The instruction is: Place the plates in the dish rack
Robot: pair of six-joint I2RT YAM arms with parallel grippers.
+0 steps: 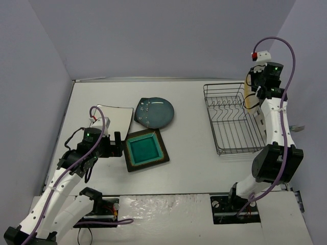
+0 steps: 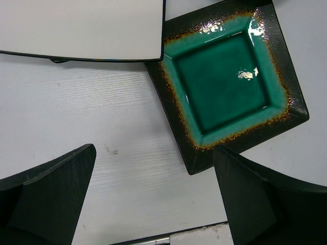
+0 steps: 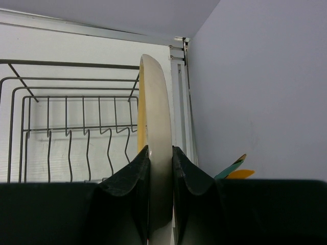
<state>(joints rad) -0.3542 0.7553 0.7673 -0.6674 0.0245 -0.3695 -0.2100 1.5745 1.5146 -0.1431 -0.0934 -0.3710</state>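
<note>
The black square plate with a teal centre [image 1: 146, 149] [image 2: 225, 81] lies flat on the table. My left gripper [image 1: 118, 143] [image 2: 153, 150] is open at its left corner, one finger over the plate's rim. Beyond it lie the white square plate [image 1: 113, 116] [image 2: 82, 25] and the teal-blue plate [image 1: 155, 112]. My right gripper [image 1: 254, 94] [image 3: 161, 153] is shut on the rim of the cream-and-yellow plate [image 1: 249, 97] [image 3: 156, 102], held upright and edge-on over the right side of the black wire dish rack [image 1: 232, 118] [image 3: 66, 127]. No plates stand between its prongs.
The right wall [image 3: 255, 76] stands close beside the rack and the held plate. Teal and yellow utensil tips [image 3: 235, 171] show at the rack's right side. The white table top lies under my left gripper.
</note>
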